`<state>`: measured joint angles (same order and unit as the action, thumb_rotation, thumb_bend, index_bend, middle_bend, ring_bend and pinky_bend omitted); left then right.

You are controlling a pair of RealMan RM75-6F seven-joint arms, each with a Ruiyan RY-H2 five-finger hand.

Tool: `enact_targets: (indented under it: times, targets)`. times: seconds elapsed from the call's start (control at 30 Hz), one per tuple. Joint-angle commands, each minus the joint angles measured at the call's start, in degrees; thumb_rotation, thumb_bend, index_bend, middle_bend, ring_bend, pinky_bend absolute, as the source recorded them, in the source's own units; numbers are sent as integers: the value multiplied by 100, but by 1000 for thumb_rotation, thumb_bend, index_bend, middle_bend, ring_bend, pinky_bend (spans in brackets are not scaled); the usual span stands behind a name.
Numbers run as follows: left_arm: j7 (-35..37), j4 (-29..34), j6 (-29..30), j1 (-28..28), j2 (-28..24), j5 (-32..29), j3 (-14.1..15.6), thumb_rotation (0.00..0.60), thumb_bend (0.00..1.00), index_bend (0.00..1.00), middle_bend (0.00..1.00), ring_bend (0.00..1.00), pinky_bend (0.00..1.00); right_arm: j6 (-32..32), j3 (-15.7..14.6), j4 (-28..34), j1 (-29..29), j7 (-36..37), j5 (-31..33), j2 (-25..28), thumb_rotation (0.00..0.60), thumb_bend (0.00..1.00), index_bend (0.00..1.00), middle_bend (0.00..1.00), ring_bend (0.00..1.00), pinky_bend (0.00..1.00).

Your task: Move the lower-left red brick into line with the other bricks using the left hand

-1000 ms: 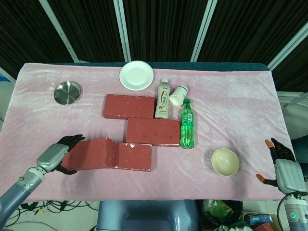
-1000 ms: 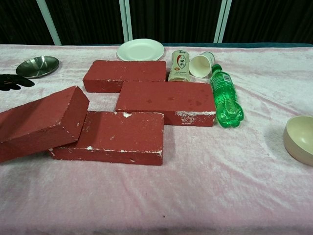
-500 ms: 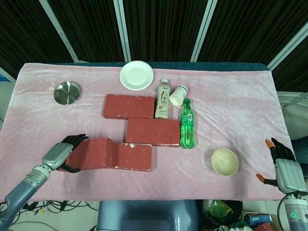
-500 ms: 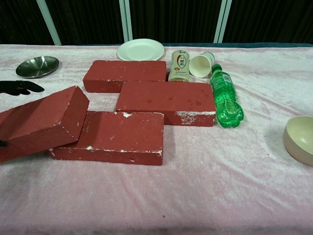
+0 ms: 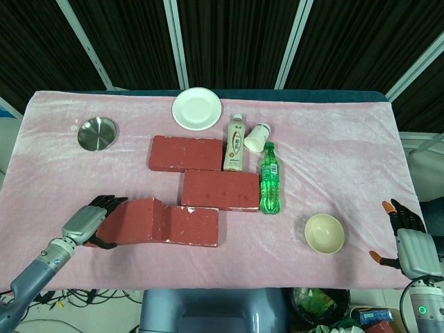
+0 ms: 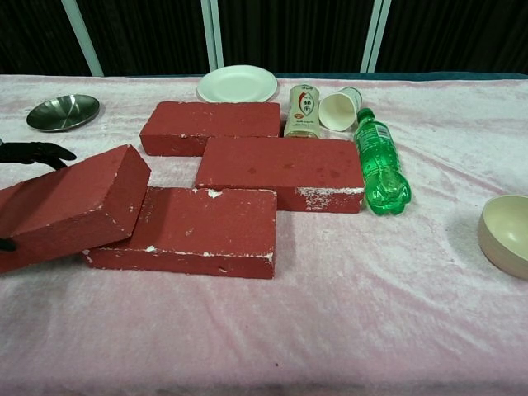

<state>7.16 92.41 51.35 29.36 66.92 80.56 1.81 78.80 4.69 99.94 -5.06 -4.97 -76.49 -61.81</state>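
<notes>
The lower-left red brick [image 5: 135, 220] is seen at the near left of the pink-covered counter [image 5: 347, 152], tilted, its right end propped on the left edge of the flat brick [image 5: 191, 225] beside it; in the chest view this tilted brick [image 6: 70, 206] is raised at its right end and overlaps that flat brick [image 6: 198, 231]. The left robot hand [image 5: 87, 222] is set against the brick's left end, dark fingers [image 5: 107, 202] laid over the far top edge and a thumb tip showing at the near side, so the brick appears gripped at that end; only fingertips [image 6: 37, 153] are caught in the chest view. Two more bricks are laid further back: a middle brick [image 5: 220, 189] and a far brick [image 5: 185, 152], stepped diagonally. A milk-tea bottle [image 5: 234, 143] with a beige label is laid on its side touching the far brick's right end; its label carries red Chinese characters, too small to be read. A green soda bottle [image 5: 269, 179] is laid on its side against the middle brick's right end, label writing illegible. A paper cup [image 5: 257, 137] is tipped over just behind it. A white plate [image 5: 197, 108], a steel dish [image 5: 96, 133] and a cream bowl [image 5: 324, 233] are also noted. The right robot hand [image 5: 406, 239] is held off the counter's near right corner, fingers spread, nothing held.
</notes>
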Motion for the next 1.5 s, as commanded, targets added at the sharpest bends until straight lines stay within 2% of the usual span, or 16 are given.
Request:
enact_targets:
  times: [0.03,0.1,0.17,0.33,0.53,0.6,0.73,0.87,0.93,1.07,1.3,1.5]
  targets:
    - [-126,-13,112,-27,39,-35,-47,600,175,125,198,0,37,0,0,1,0,-2,2,0,600,48,0,0,0,78]
    - [-230,-7,213,-48,55,-51,-84,600,245,155,232,1,69,-2,0,6,0,-1,9,-1,600,48,0,0,0,78]
    - [-352,4,314,-68,72,-79,-128,600,271,178,254,6,89,-3,-1,9,0,-7,10,-1,600,48,0,0,0,78]
    - [-602,97,504,-74,29,-227,-294,600,275,240,285,17,106,-28,-15,33,0,5,19,12,600,48,0,0,0,78]
    - [-803,264,515,88,-261,-419,-584,600,275,223,276,11,102,-24,-7,44,4,25,35,20,600,49,0,0,0,78]
    - [-921,319,183,354,-502,-665,-791,600,275,217,264,5,97,-44,-16,50,-2,23,32,20,600,49,0,0,0,78]
    - [-1266,290,-914,1082,-838,-1314,-1078,600,280,224,248,0,53,-46,-21,60,-3,-6,36,13,600,48,0,0,0,78]
    - [-1676,-45,-1766,1769,-802,-1934,-1201,600,282,229,248,0,4,-24,-7,62,5,-22,67,7,600,48,0,0,0,78]
    - [-1950,-271,-2104,2136,-681,-2367,-1157,600,282,231,248,0,0,-10,0,59,11,-21,81,7,600,48,0,0,0,78]
    - [-2292,-481,-2186,2443,-473,-2750,-1010,600,282,233,248,0,0,-16,14,54,10,-8,112,13,600,48,0,0,0,78]
    - [-2472,-588,-2091,2657,-207,-3240,-778,600,281,234,248,0,0,-23,14,55,2,-21,110,11,600,48,0,0,0,78]
    - [-2432,-638,-2111,2736,-101,-3345,-657,600,282,235,248,0,0,-2,16,58,9,-31,107,7,600,48,0,0,0,78]
